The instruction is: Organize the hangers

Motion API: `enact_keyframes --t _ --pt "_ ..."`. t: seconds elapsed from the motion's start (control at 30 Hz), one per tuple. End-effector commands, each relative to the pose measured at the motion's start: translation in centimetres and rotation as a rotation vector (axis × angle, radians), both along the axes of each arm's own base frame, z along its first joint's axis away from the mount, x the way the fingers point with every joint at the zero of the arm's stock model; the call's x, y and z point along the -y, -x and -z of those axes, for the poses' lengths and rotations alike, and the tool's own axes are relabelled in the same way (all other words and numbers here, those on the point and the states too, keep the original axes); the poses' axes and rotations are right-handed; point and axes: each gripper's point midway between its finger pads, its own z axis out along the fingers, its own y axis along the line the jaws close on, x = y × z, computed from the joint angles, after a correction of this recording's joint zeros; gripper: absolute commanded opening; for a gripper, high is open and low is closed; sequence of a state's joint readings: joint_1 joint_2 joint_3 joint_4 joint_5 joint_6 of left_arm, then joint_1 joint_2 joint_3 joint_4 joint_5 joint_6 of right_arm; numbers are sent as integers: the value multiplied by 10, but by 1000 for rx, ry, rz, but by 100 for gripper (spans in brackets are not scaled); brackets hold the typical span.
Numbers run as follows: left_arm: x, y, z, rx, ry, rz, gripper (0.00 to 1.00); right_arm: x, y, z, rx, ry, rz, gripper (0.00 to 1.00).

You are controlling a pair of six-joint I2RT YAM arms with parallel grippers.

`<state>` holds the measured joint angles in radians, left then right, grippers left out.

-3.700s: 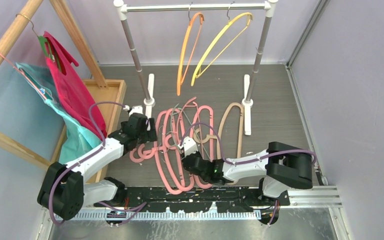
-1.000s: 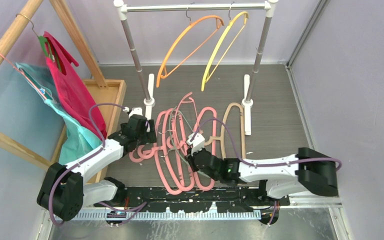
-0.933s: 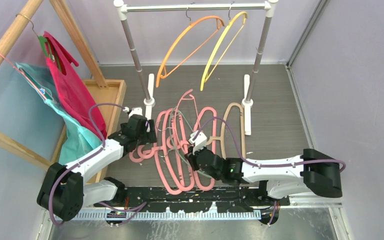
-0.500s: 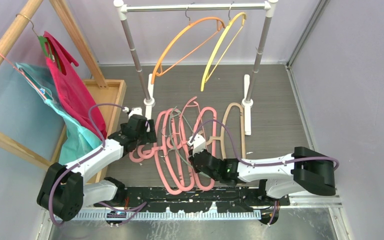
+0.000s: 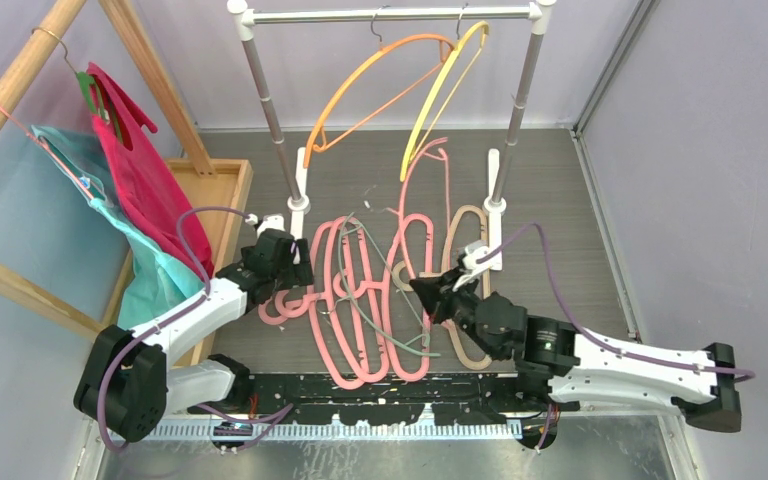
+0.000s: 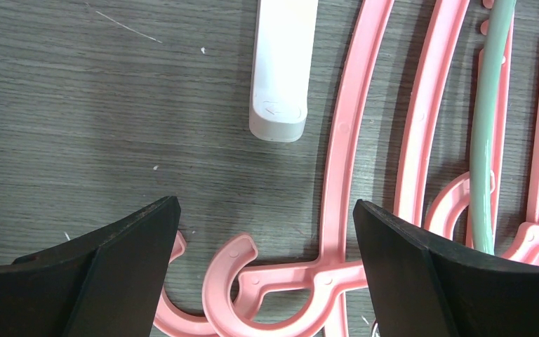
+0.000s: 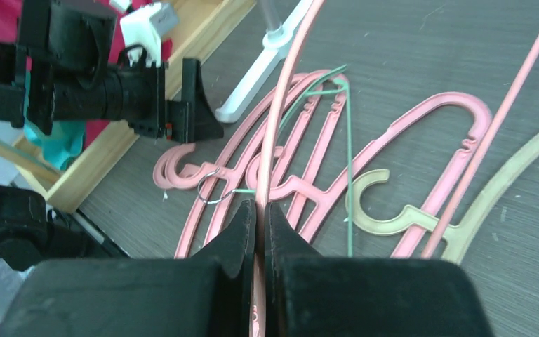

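- Currently a thin pink hanger point(image 7: 265, 175) is pinched in the right tool point(image 7: 261, 214), fingers closed tight on its rod with no gap showing.
- From the top view that hanger stands up off the table point(image 5: 560, 200), its top end reaching toward the lower tips of the hung hangers; its other strand runs off to the right in the right wrist view.
- Thick pink hangers point(image 6: 338, 161) lie overlapped in a pile on the table, between the two arms and in front of the rack.
- Grey-green hanger point(image 5: 385, 320) lies tangled across the pink pile; its metal hook shows near the right tool's fingers in the wrist view.
- Beige hanger point(image 5: 483, 250) lies flat at the right side of the pile, beside the right rack foot, with the right arm partly over it.
- Orange hanger point(image 5: 345, 85) and yellow hanger point(image 5: 425, 112) hang by metal hooks on the rail point(image 5: 390, 15), both tilted, close together at the hooks.
- Left tool point(image 6: 264, 210) hovers low over the left edge of the pile, jaws spread wide and holding nothing; a pink hook sits just below the gap.
- White rack foot point(image 6: 281, 70) lies on the table just beyond the left tool.
- Wooden tray point(image 5: 222, 180) sits at the left of the table; red cloth point(image 5: 135, 170) and teal cloth point(image 5: 155, 280) hang over it from the wooden frame.
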<state>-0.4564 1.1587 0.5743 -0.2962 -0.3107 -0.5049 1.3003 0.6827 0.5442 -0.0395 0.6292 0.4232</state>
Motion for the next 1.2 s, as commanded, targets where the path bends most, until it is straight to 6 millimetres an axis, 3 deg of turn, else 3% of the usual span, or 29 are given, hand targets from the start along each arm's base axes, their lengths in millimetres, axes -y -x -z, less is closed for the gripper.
enact_keyframes --t 0.0,0.2,0.47,0.63,0.97,1.17 --pt "7 -16 -17 54 17 -2 98 32 -8 -28 18 -72 111 1" --pt "4 -17 -15 32 -19 -2 98 61 -12 -48 52 -82 191 1" --pt "5 -18 -14 34 -10 -1 98 76 1 -84 80 -96 112 1" --pt "9 -18 -14 35 12 3 98 69 11 -79 56 -8 32 1" --pt "8 -14 -6 24 17 -1 98 45 20 -38 -18 136 -65 1" --pt "8 -14 -8 24 9 4 98 39 27 -54 -14 89 -115 1"
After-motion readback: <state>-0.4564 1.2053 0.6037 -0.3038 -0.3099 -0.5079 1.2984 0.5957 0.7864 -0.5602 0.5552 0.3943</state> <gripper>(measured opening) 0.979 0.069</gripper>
